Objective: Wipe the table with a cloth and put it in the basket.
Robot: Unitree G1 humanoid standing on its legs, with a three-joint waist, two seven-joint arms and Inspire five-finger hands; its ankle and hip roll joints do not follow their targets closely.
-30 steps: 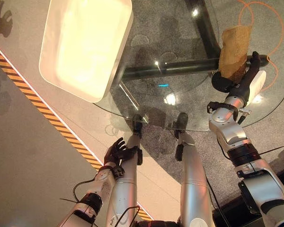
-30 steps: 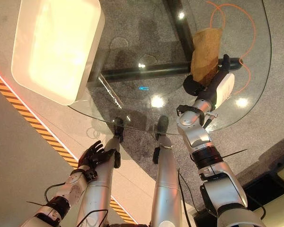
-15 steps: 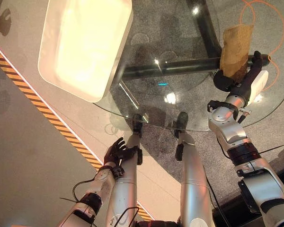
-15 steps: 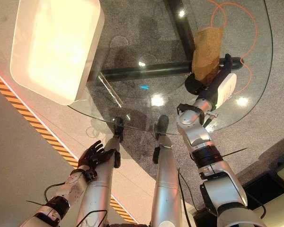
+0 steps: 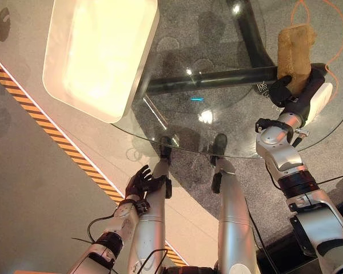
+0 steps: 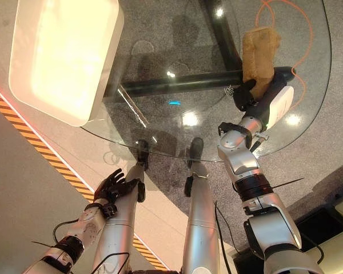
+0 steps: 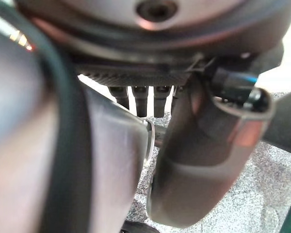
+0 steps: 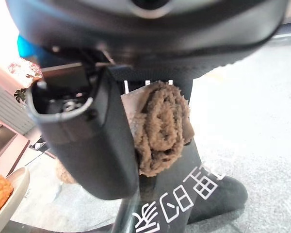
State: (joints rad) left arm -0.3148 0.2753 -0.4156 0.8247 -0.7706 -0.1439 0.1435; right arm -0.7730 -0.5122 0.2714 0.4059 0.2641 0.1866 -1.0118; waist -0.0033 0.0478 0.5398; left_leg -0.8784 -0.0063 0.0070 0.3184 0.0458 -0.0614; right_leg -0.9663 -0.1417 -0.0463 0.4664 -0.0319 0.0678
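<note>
Brown cloth [image 5: 295, 51] at upper right of frame, long axis up-frame from right hand [image 5: 294, 91] | clamped between thumb and fingers (per wrist view) | white basket [image 5: 63, 88] far upper left | left hand [image 5: 140, 182] relaxed, low.

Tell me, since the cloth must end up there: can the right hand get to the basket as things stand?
Probably yes: right hand grips the cloth, with bare glass table toward the basket.

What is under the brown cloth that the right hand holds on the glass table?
The cloth lies on the round glass table, held by the right hand. Through the glass around it show dark frame bars and grey floor. What is directly beneath the cloth is covered.
</note>
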